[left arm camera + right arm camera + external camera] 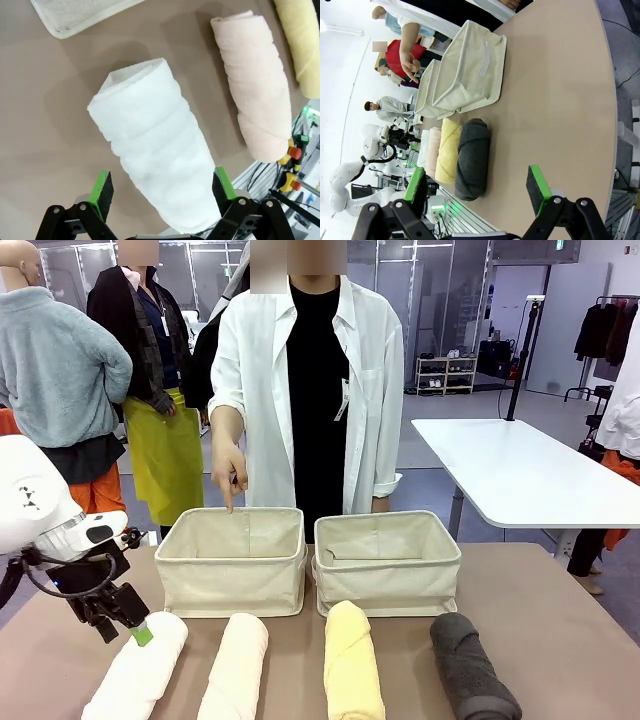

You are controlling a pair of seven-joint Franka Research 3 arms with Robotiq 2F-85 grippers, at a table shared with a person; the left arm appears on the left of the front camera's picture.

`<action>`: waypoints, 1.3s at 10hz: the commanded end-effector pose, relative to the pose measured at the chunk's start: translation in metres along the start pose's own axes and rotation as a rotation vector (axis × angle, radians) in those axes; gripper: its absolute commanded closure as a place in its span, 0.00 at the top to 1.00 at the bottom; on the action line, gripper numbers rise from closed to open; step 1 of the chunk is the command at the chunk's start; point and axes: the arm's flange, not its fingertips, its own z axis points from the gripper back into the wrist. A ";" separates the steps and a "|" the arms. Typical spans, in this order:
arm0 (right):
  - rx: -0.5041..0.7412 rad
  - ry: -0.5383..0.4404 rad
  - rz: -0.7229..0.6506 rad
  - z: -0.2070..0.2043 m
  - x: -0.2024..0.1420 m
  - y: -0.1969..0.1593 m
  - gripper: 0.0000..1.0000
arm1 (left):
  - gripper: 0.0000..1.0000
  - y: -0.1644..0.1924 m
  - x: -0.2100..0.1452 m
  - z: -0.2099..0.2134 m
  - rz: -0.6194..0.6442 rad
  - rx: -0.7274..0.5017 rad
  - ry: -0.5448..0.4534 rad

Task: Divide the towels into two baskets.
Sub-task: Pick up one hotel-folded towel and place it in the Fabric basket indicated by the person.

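Four towels lie side by side at the near edge of the tabletop (560, 620), each with one end toward the baskets: the white towel (138, 670), the cream towel (235, 665), the yellow towel (353, 660) and the grey towel (472, 665). Laid in this way, with gaps between them, each roll leaves room at its sides for a finger.

Behind them stand the left basket (232, 575) and the right basket (388, 580), just beside each other, and what shows of their insides is bare. Two towels for each would be an even split, so I judge the task has hardly begun.

The left pincer (162, 190) hangs over the white towel with its jaws wide open, one green pad on each side of the roll, across its width. It is not closed on the towel. This pose seems made for a grasp around the middle, so the roll would not unwind or sag.

The person's hand (228, 470) points a finger down at the far rim of the left basket, probably to show where this towel should go.

The right pincer (477, 185) is open and empty, above bare tabletop and apart from the grey towel, likely waiting for its turn.
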 end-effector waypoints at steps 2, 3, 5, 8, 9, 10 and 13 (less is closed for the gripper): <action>0.003 -0.004 0.005 0.002 -0.001 0.001 1.00 | 1.00 -0.024 -0.070 -0.048 0.071 0.077 0.023; 0.003 -0.004 0.005 0.002 -0.001 0.001 1.00 | 1.00 -0.024 -0.073 -0.055 0.108 0.063 0.045; 0.003 -0.004 0.005 0.002 -0.001 0.001 1.00 | 1.00 -0.024 -0.077 -0.073 0.154 0.013 0.083; 0.003 -0.004 0.005 0.002 -0.001 0.001 1.00 | 1.00 -0.028 -0.081 -0.079 0.111 -0.054 0.148; 0.003 -0.004 0.005 0.002 -0.001 0.001 1.00 | 0.84 -0.029 -0.083 -0.080 0.088 -0.086 0.160; 0.003 -0.004 0.005 0.002 -0.001 0.001 1.00 | 0.80 -0.030 -0.084 -0.081 0.080 -0.081 0.170; 0.003 -0.004 0.005 0.002 -0.001 0.001 1.00 | 0.44 -0.032 -0.085 -0.081 0.049 -0.071 0.153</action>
